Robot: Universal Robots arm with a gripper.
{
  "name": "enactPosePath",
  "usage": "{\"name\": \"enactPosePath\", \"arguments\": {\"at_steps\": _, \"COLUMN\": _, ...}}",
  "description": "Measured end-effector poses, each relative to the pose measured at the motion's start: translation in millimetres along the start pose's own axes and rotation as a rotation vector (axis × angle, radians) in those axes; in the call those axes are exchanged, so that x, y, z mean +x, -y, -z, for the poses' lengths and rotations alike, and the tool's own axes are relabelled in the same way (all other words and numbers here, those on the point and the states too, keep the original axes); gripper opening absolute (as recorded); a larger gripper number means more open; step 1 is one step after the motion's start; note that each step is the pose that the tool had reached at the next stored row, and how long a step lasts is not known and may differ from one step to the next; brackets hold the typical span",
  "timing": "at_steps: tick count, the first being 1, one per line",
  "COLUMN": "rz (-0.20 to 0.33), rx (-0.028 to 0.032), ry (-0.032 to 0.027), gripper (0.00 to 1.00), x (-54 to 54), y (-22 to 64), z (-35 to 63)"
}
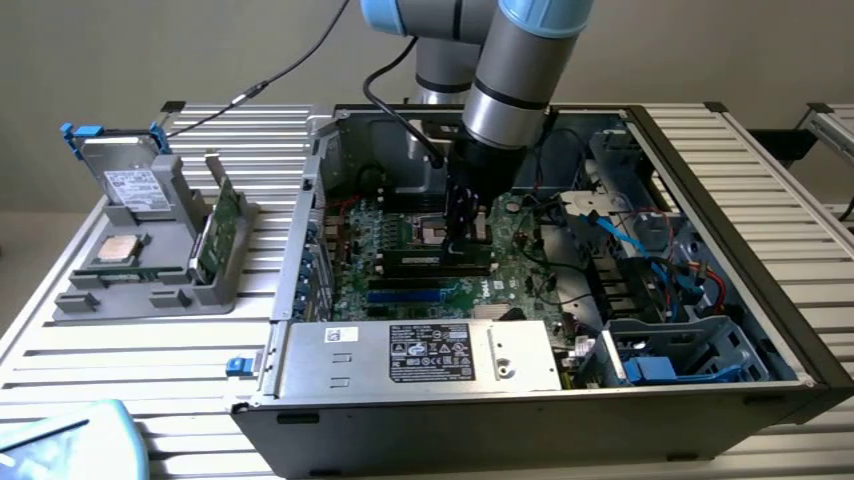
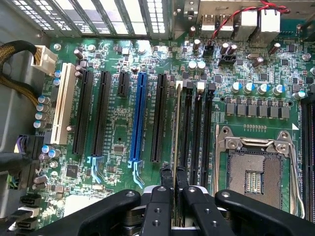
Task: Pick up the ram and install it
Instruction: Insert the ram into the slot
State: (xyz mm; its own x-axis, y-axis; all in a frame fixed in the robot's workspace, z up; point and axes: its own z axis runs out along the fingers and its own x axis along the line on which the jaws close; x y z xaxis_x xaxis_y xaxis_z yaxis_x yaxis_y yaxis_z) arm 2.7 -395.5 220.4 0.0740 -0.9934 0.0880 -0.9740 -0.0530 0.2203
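Fingers (image 2: 166, 178) pinched tight on the ram (image 2: 176, 123), held edge-on, lined up just beside the black memory slots (image 2: 197, 132), low over the motherboard (image 2: 118, 147), near the processor socket (image 2: 253, 169), inside the open computer case (image 1: 534, 400) on the worktop (image 1: 134, 345).

Green motherboard (image 2: 113, 172); one blue slot (image 2: 139, 118) among black; black end effector (image 2: 173, 174); ram (image 2: 176, 123) edge pale.

The arm (image 1: 514, 90) is a fat, round, silver-grey tube with a black ring low down; its joints have light blue caps (image 1: 400, 15); a thin black cable (image 1: 368, 88) runs beside it; the gripper (image 2: 173, 174) is black, with slim fingers (image 2: 166, 178) and small round screws.
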Motion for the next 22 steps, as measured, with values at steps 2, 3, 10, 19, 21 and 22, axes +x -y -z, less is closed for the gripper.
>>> {"name": "enactPosePath", "arguments": {"at_steps": 2, "rz": 0.000, "rx": -0.0003, "ry": 0.0000, "gripper": 0.14, "x": 0.0, "y": 0.0, "z": 0.0}}
{"name": "enactPosePath", "arguments": {"at_steps": 3, "rz": -0.001, "rx": -0.0004, "ry": 0.0002, "gripper": 0.14, "x": 0.0, "y": 0.0, "z": -0.1}}
{"name": "enactPosePath", "arguments": {"at_steps": 10, "rz": -0.005, "rx": -0.0009, "ry": 0.0009, "gripper": 0.14, "x": -0.1, "y": 0.3, "z": -1.1}}
{"name": "enactPosePath", "arguments": {"at_steps": 19, "rz": -0.014, "rx": -0.0035, "ry": 0.0021, "gripper": 0.14, "x": -1.3, "y": 0.5, "z": -2.1}}
{"name": "enactPosePath", "arguments": {"at_steps": 21, "rz": -0.014, "rx": -0.0055, "ry": 0.0020, "gripper": 0.14, "x": -1.3, "y": 0.6, "z": -2.3}}
{"name": "enactPosePath", "arguments": {"at_steps": 22, "rz": -0.014, "rx": -0.0068, "ry": 0.0019, "gripper": 0.14, "x": -1.3, "y": 0.7, "z": -2.4}}
